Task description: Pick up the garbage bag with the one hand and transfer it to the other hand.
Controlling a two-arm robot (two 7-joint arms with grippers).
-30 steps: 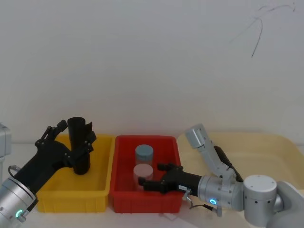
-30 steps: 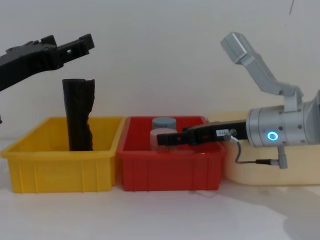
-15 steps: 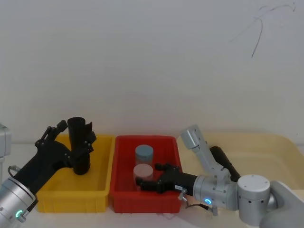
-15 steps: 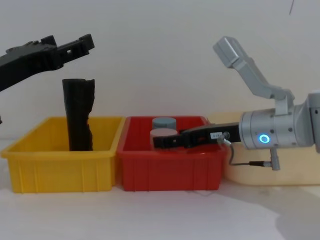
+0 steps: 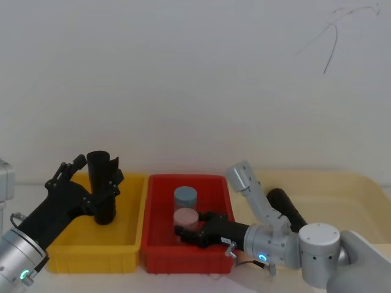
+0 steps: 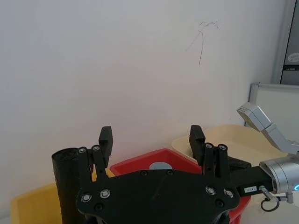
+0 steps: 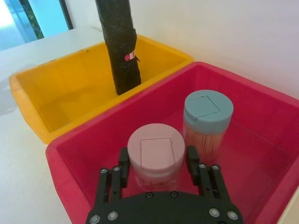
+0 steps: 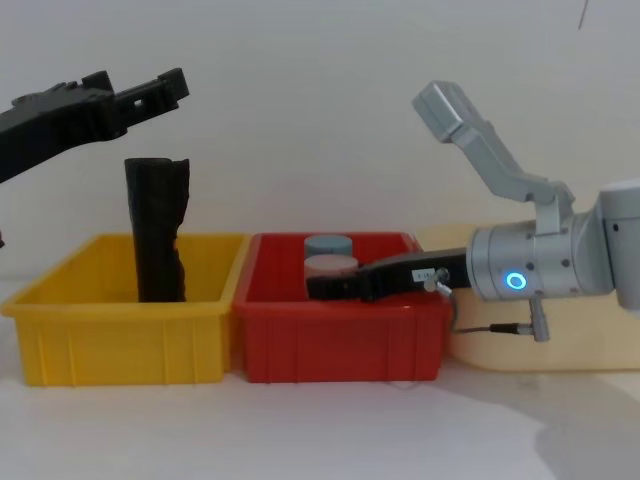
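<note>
Two black rolls, two jars, two bins, garbage bag point(image 5: 102, 194) upright in yellow bin point(image 5: 91, 248), long axis vertical, other roll point(image 5: 287, 207) lying in cream tray point(image 5: 342, 189), left gripper point(image 6: 151, 135) spread near the bag's top, right gripper point(image 7: 158, 156) closed on pink-lidded jar point(image 5: 184, 217) beside blue-lidded jar point(image 5: 185, 196) in red bin point(image 5: 183, 254).

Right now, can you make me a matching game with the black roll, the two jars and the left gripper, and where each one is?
Things:
1. black roll
2. pink-lidded jar
3. blue-lidded jar
4. left gripper

Places:
A. in the red bin, farther from the robot than the other jar
B. open, above the yellow bin
C. standing in the yellow bin
D. inside the closed right gripper

Pairs: 1-C, 2-D, 3-A, 4-B
</note>
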